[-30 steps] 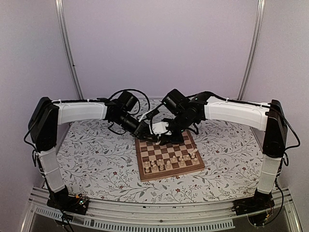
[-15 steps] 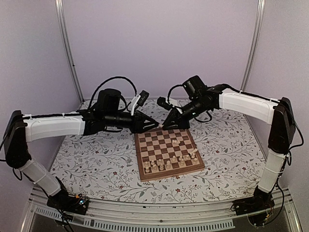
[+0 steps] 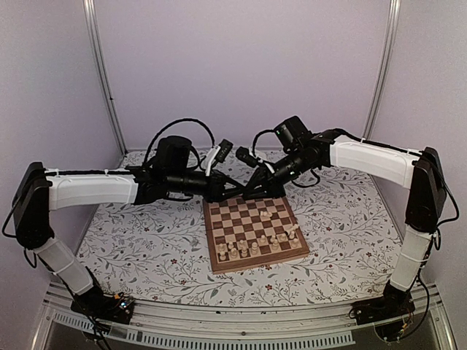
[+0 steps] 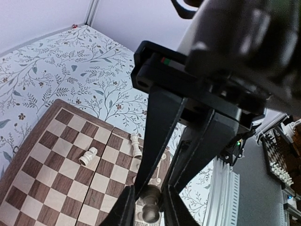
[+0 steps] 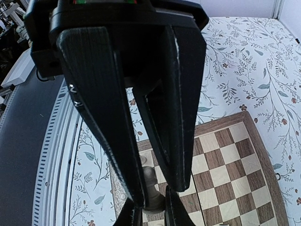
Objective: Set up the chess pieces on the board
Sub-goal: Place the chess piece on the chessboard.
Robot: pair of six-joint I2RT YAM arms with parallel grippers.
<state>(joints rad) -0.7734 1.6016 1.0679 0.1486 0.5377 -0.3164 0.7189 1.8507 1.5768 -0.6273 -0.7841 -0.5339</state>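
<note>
Both arms have extended to the brown-and-tan checked wooden board's twelve o'clock edge. The left gripper and right gripper, jaws narrowed, meet at the same small turned chess piece, ready for placing.

Heads up, in your top view the chess pieces are too tiny to tell apart. The left end effector and right end effector hide the far edge of the board. Each wrist cam shows 1 piece in the jaws, clear enough, so you can tell it's gripped.
</note>
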